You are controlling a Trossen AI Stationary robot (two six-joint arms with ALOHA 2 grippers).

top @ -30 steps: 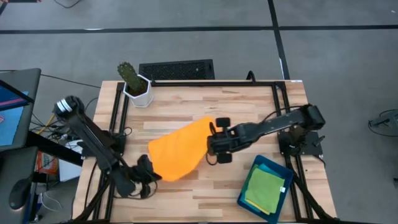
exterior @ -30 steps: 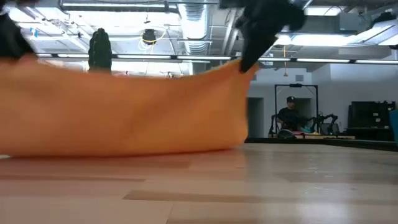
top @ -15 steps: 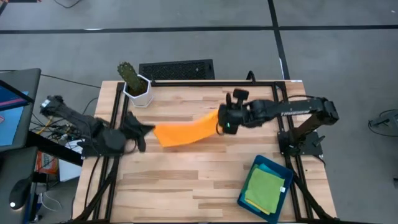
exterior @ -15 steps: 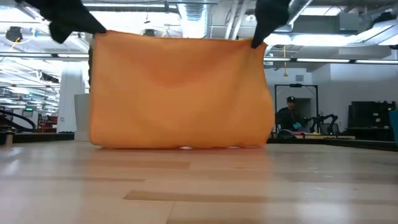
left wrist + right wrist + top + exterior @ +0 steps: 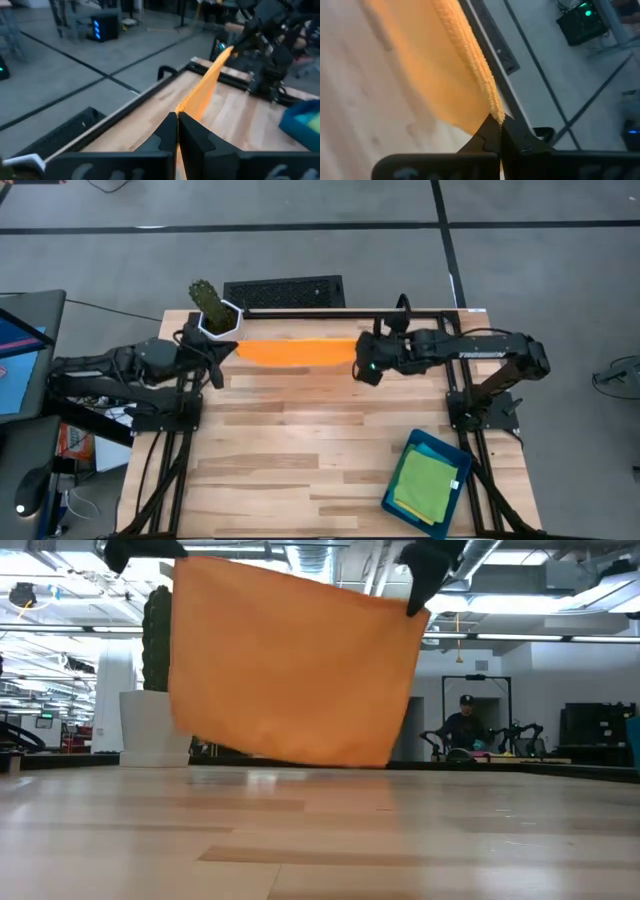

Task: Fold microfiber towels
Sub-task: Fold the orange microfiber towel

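Orange towel [image 5: 297, 351] hung taut btwn left gripper [image 5: 224, 348] & right gripper [image 5: 362, 366]

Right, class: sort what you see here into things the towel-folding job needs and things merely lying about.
Job: orange towel, held up by left gripper and right gripper; green towel in tray.
Lying about: potted cactus; black grille.
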